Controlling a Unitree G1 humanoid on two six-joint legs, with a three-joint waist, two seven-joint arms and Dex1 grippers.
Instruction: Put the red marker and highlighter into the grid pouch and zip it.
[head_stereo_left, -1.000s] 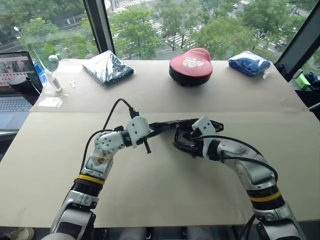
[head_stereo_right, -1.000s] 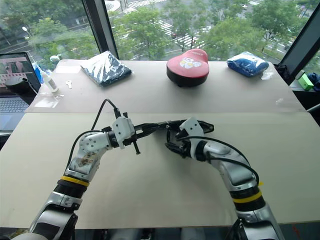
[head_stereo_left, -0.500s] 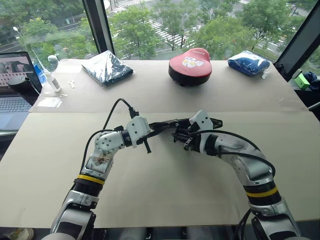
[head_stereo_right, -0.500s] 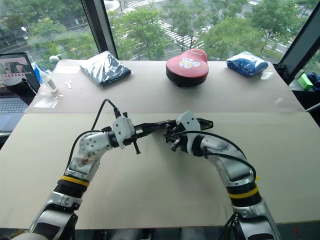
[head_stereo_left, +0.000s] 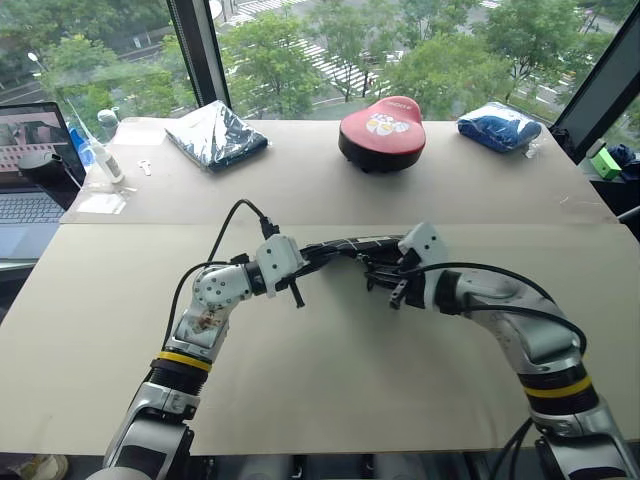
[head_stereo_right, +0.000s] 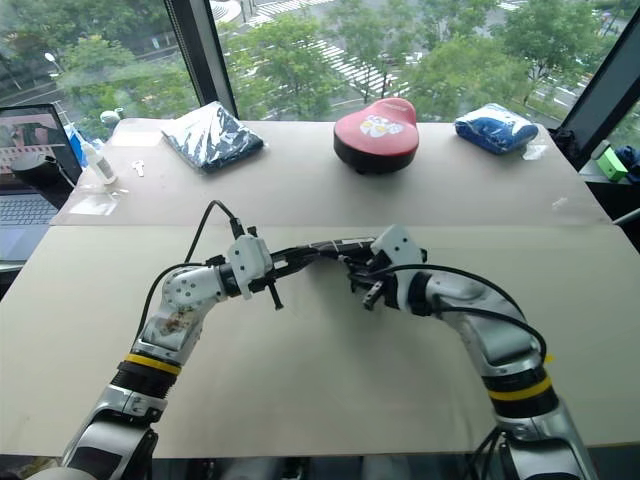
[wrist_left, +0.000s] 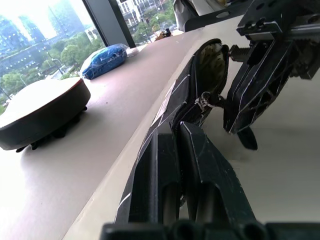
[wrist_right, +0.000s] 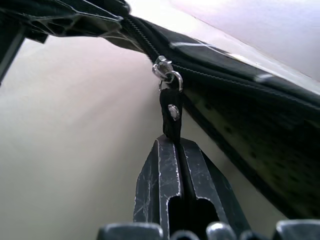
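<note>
Black grid pouch (head_stereo_left: 352, 246): label and writing unreadable

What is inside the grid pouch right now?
Through the open end of the grid pouch a pale lining shows; the fabric hides any marker or highlighter. The right tool pinches the zipper pull strap.

grid pouch (head_stereo_left: 350, 245) mid-table, laptop (head_stereo_left: 30, 180) far left, cushion (head_stereo_left: 381, 130) behind

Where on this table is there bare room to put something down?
The near table in front of both arms, and the strip between the pouch and the red case, are bare. The far edge is crowded: laptop, dark bundle, blue bundle.
</note>
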